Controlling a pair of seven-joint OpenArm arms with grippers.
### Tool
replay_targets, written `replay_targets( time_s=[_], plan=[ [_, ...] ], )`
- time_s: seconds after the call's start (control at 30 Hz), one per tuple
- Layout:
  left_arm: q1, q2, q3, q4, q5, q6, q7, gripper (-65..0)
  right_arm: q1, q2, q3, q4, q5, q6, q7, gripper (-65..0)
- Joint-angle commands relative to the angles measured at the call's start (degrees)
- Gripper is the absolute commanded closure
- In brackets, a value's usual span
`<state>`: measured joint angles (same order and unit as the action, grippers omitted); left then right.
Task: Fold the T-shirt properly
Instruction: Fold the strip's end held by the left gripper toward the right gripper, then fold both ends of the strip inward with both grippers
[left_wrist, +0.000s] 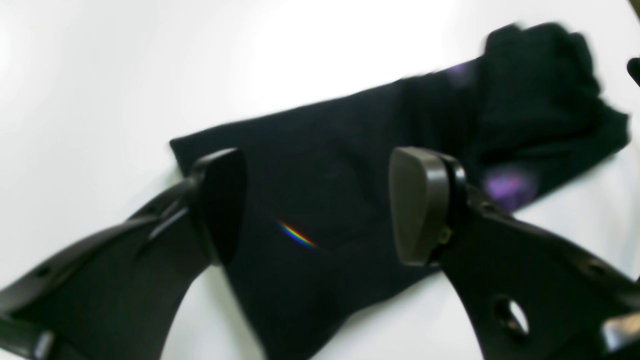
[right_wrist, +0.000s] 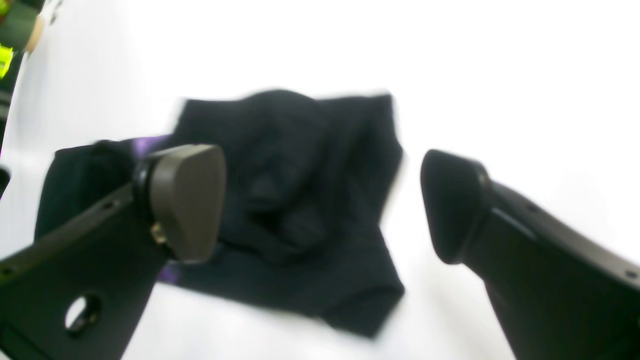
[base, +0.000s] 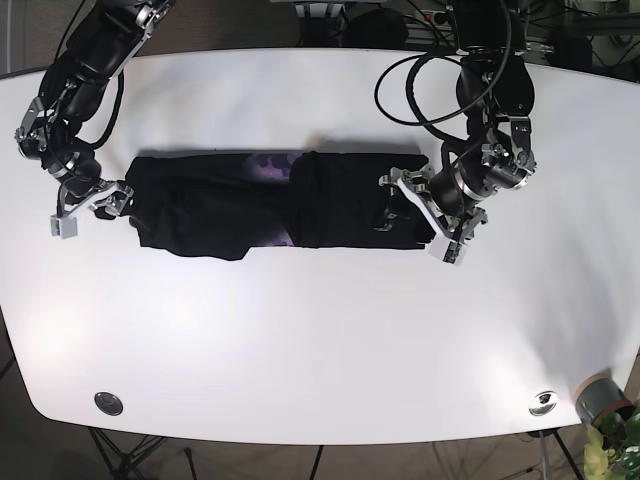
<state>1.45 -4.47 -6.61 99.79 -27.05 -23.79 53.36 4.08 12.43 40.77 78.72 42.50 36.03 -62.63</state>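
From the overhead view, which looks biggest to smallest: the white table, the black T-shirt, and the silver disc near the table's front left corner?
1. white table, which fills most of the view
2. black T-shirt, a long folded band across the table's middle
3. silver disc, tiny; a similar one sits at the opposite front corner

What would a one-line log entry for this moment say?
T-shirt: long band on table, unfinished | left gripper: open, above one end | right gripper: open, at other end

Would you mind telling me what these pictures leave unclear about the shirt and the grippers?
- T-shirt: the purple print is mostly tucked inside the folds in the base view, and motion-blurred in both wrist views.
- Left gripper: its fingers cover part of the cloth's edge in the left wrist view.
- Right gripper: it is clearly not touching the cloth.
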Motion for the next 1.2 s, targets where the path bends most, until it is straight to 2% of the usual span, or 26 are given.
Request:
replay_targets(
  time_s=[0.0, 0.13, 0.23, 0.37, 0.43, 0.63, 0.73, 0.77, 0.83, 0.93, 1.1, 1.17],
  plan=[
    [-0.7, -0.2, -2.0, -2.2, -0.9, -3.4, -1.0, -34.7, 1.0, 1.8, -0.1, -1.8, 1.5, 0.41, 1.0, -59.1],
    [-1.0, -1.5, -3.1, -7.0, -0.9, -7.7, -1.0, -16.4, 1.0, 1.9, -0.1, -4.7, 1.5, 0.41, 1.0, -59.1],
    [-1.1, -2.0, -2.6, -10.0, -0.9, -9.3, -1.0, -8.8, 1.0, 1.8, -0.1, -6.4, 1.5, 0.41, 1.1, -59.1],
    [-1.1, -2.1, -2.6, -11.9, -0.8, -9.7, -2.1, -7.6, 0.7, 1.6, -0.6, -6.8, 1.5, 0.41, 1.5, -59.1],
    [-0.6, -2.1, -2.6, -12.7, -0.8, -9.7, -4.3, -7.6, 0.5, 0.7, -0.9, -6.9, 1.5, 0.41, 1.5, -59.1],
    [-0.5, -3.9, -2.5, -14.0, -0.8, -9.8, -5.9, -7.6, 0.5, -1.2, -6.3, -6.7, 1.5, 0.32, 1.5, -59.0],
    [-0.5, -4.1, -2.5, -14.0, -0.8, -9.8, -5.9, -7.6, 0.5, -2.4, -7.2, -6.7, 1.5, -1.26, 1.7, -58.7],
    [-0.4, -4.1, -2.5, -14.0, -0.8, -9.8, -5.9, -7.6, 0.5, -2.7, -7.2, -6.7, 1.5, -2.58, 1.8, -57.1],
    [-0.1, -4.1, -2.5, -14.1, -0.8, -9.8, -6.0, -7.8, 0.7, -2.8, -7.3, -6.7, 1.5, -4.34, 1.8, -51.4],
    [-0.1, -4.2, -2.5, -14.2, -0.8, -9.8, -6.2, -7.9, 0.9, -3.1, -7.4, -6.7, 1.5, -6.1, 1.8, -37.4],
    [0.1, -3.9, -2.5, -15.0, -0.7, -9.8, -6.2, -8.1, 0.5, -3.2, -7.4, -1.6, 1.5, -7.42, 1.8, -5.9],
    [-0.2, -3.8, -2.5, -16.4, -0.7, -9.8, -6.2, -8.1, 0.5, -3.5, -7.9, 0.9, 1.5, -8.82, 1.8, -1.6]
  ],
)
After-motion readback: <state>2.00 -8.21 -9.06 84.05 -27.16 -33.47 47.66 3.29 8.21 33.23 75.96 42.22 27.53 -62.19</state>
